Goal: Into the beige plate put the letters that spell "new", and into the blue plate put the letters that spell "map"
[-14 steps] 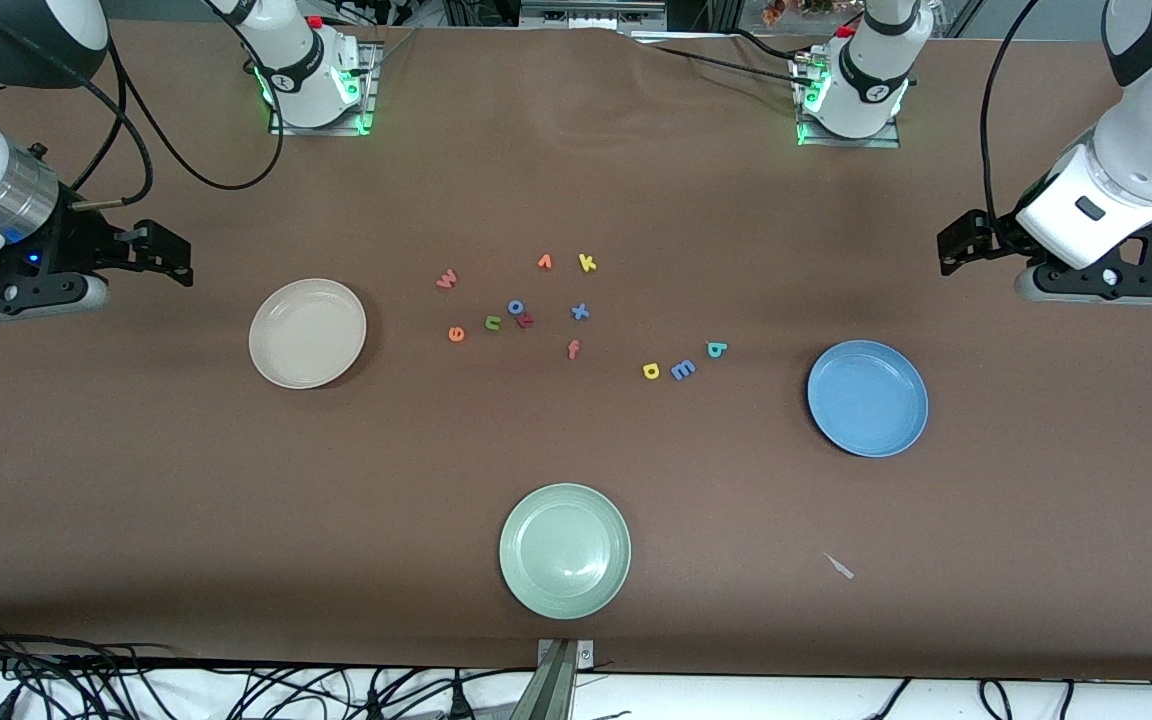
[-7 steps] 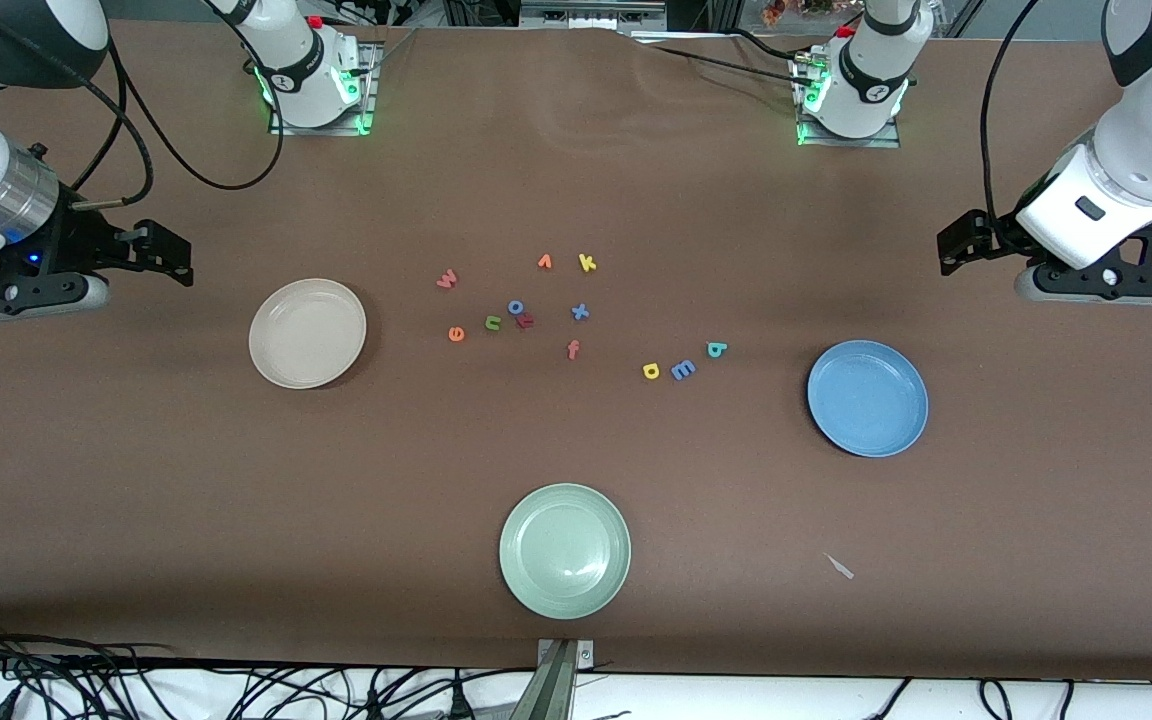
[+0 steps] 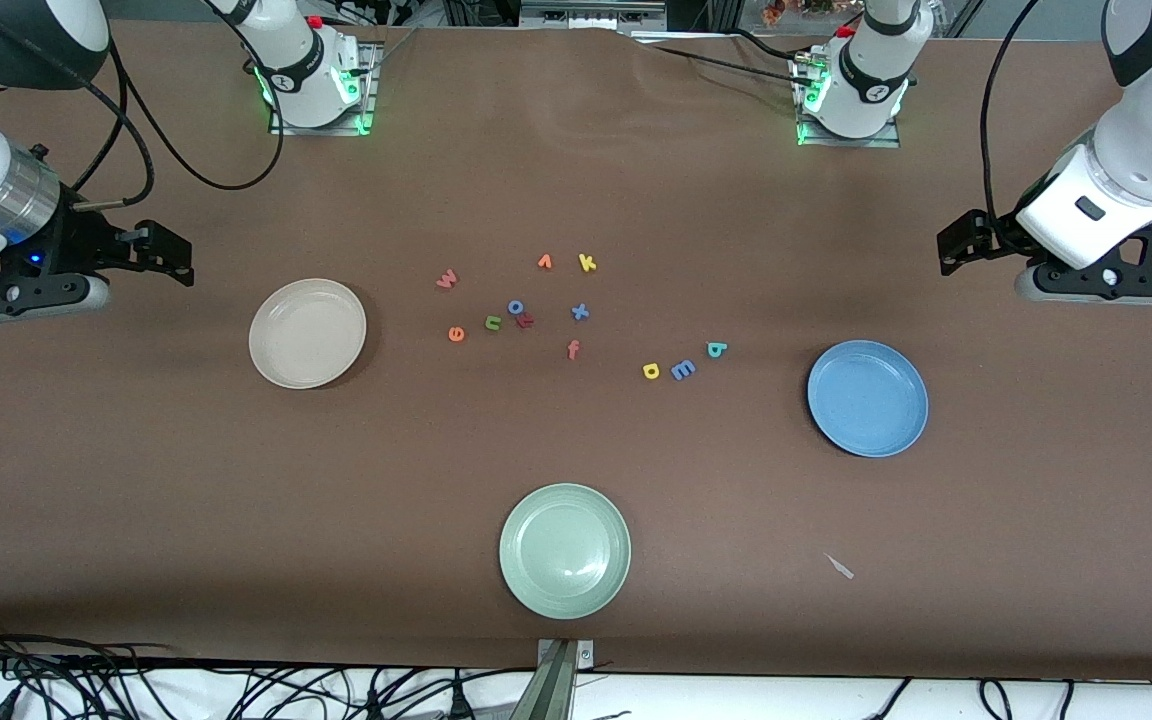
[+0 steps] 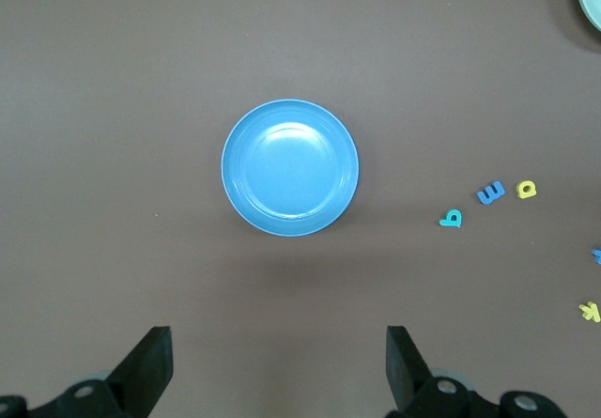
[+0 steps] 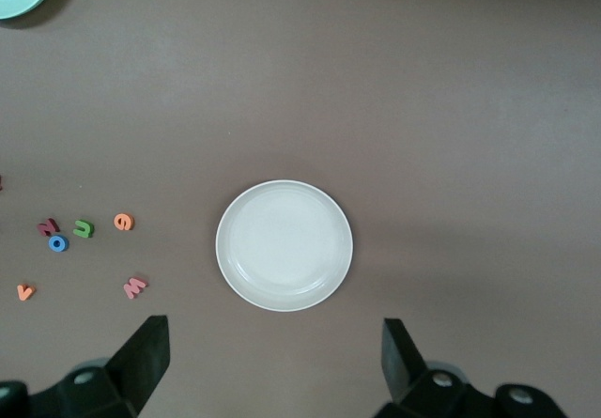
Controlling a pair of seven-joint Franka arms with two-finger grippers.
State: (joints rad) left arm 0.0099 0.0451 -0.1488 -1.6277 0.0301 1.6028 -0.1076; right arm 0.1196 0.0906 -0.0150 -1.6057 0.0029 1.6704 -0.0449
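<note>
The beige plate (image 3: 307, 333) lies toward the right arm's end, the blue plate (image 3: 867, 398) toward the left arm's end. Between them are scattered foam letters: pink "w" (image 3: 447, 279), orange "e" (image 3: 456, 334), green "n" (image 3: 493, 322), then yellow "a" (image 3: 651, 371), blue "m" (image 3: 683, 369) and teal "p" (image 3: 717, 349) closer to the blue plate. My right gripper (image 5: 274, 357) hangs open and empty over bare table beside the beige plate (image 5: 285, 245). My left gripper (image 4: 279, 362) hangs open and empty beside the blue plate (image 4: 290, 167).
A pale green plate (image 3: 564, 550) sits near the front edge. Other letters lie in the cluster: orange "v" (image 3: 544, 262), yellow "k" (image 3: 587, 263), blue "x" (image 3: 580, 311), blue "o" (image 3: 516, 306), salmon "f" (image 3: 573, 349). A small white scrap (image 3: 840, 566) lies nearer the camera than the blue plate.
</note>
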